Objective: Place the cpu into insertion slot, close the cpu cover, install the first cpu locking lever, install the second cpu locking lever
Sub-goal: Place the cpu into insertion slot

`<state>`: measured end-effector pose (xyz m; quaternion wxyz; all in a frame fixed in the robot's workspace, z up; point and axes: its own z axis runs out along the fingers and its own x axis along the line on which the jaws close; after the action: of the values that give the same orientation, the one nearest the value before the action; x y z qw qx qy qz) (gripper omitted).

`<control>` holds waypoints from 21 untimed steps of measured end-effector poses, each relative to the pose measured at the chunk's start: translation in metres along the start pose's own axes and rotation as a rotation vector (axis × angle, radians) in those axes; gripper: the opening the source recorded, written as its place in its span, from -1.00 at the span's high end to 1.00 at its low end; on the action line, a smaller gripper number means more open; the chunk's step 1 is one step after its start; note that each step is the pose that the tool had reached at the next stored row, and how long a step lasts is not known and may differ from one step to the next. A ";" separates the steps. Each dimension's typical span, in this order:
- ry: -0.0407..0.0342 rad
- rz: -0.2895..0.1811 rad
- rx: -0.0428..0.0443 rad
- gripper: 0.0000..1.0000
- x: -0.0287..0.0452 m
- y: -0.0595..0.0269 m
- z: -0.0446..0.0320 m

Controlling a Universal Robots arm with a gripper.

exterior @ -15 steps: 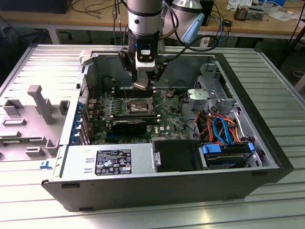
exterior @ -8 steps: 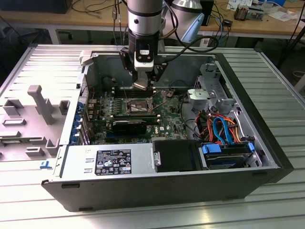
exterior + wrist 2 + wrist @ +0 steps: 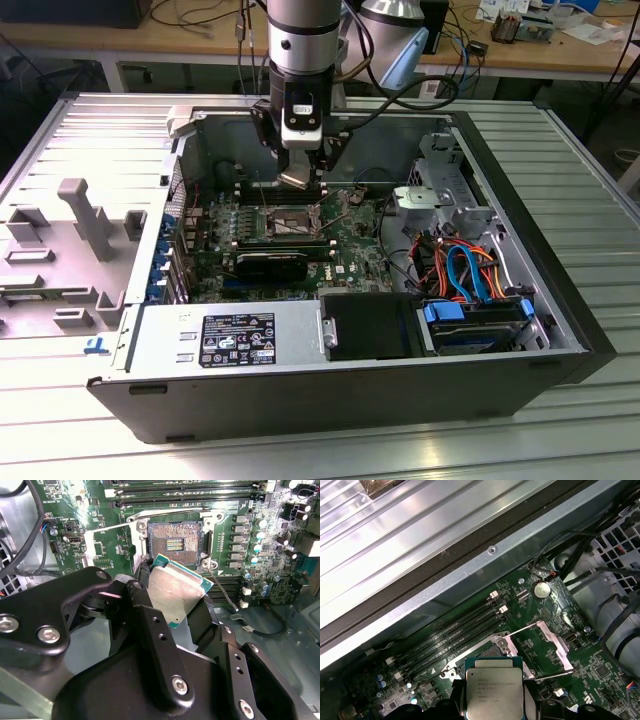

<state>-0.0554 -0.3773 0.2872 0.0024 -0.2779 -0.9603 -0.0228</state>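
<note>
Step in hand: you are placing the cpu [image 3: 177,592]; it is not yet in the insertion slot [image 3: 175,542].
Fingers: the gripper [image 3: 300,178] has its fingers [image 3: 200,617] clamped on two opposite edges of the chip, with the metal top facing the second wrist view's camera.
Where the chip is: it hangs in the air over the green board inside the open computer case, near the slot and clear of it. In the first wrist view the cpu [image 3: 494,690] covers part of the slot's rim.
Slot: it is bare, and its contact field is exposed in the second wrist view.
Cover: the cpu cover [image 3: 556,642] is swung open beside the slot, so the way down looks free.
Attitude: in the second wrist view the chip looks tilted against the board. Bring it flat and parallel to the slot before it meets the rim.
Alignment: square the chip's edges to the slot's edges. I cannot tell from here which corner carries the orientation mark, so check that first.
Descent: go straight down and slowly, and never slide the chip sideways across the contacts.
Risk: a tilted or offset touch could bend contacts or leave the chip riding on the rim.
Neighbours: keep the fingers off the memory slots [image 3: 185,490] just beside the slot.
</note>
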 end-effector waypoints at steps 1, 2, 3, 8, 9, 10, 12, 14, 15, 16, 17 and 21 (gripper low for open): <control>-0.0001 0.002 0.0000 -0.09 0.0000 0.0000 0.0000; -0.0002 0.004 -0.0001 -0.09 0.0000 0.0000 0.0000; -0.0002 0.005 0.0000 -0.09 0.0000 0.0000 0.0000; -0.0011 0.023 -0.0003 -0.09 -0.0001 0.0001 0.0001; -0.0012 0.025 -0.0003 -0.09 -0.0001 0.0001 0.0001; -0.0014 0.030 -0.0003 -0.09 -0.0001 0.0001 0.0001; -0.0018 0.041 -0.0005 -0.09 -0.0001 0.0001 0.0001; -0.0021 0.047 -0.0006 -0.09 -0.0001 0.0001 0.0001; -0.0022 0.050 -0.0007 -0.09 -0.0001 0.0001 0.0001; -0.0023 0.053 -0.0007 -0.09 -0.0001 0.0001 0.0001; -0.0024 0.055 -0.0007 -0.09 -0.0001 0.0001 0.0001; -0.0031 0.070 -0.0010 -0.09 -0.0001 0.0001 0.0002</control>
<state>-0.0553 -0.3773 0.2870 0.0016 -0.3112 -0.9501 -0.0227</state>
